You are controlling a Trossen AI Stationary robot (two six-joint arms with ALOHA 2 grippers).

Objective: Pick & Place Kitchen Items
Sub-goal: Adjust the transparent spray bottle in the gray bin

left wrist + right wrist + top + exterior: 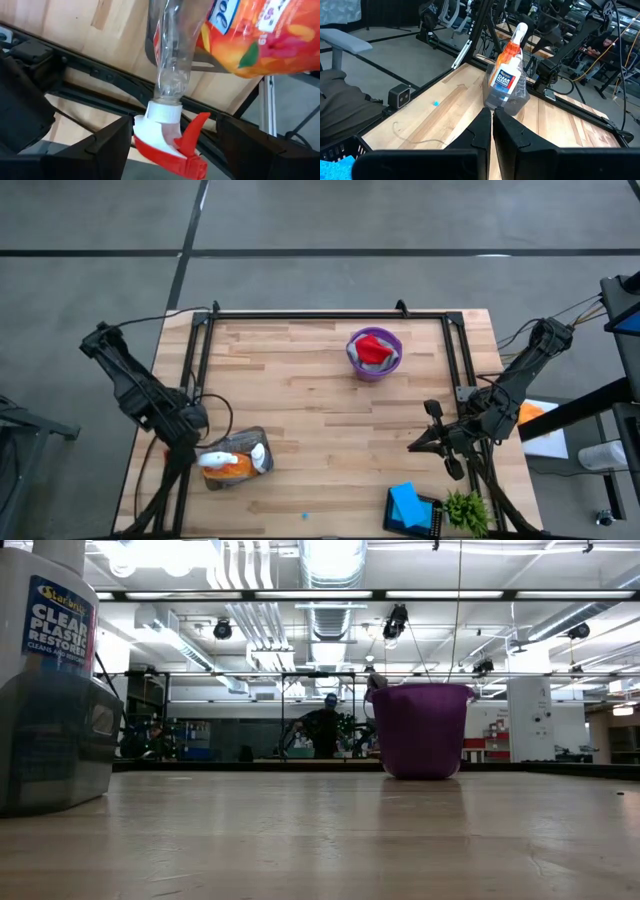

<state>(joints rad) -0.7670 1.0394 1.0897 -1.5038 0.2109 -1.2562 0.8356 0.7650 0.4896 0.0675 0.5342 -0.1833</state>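
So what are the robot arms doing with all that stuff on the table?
They are tidying kitchen things. The left gripper is at the near left of the table, its jaws spread around the clear spray bottle, which stands in a grey holder beside an orange bottle. The right gripper waits shut at the right side. A red cloth already sits in the purple bucket.

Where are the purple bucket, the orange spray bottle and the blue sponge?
purple bucket (352, 360): high view, left rim.
orange spray bottle (260, 35): left wrist view, orange label.
blue sponge (405, 502): high view, top face.
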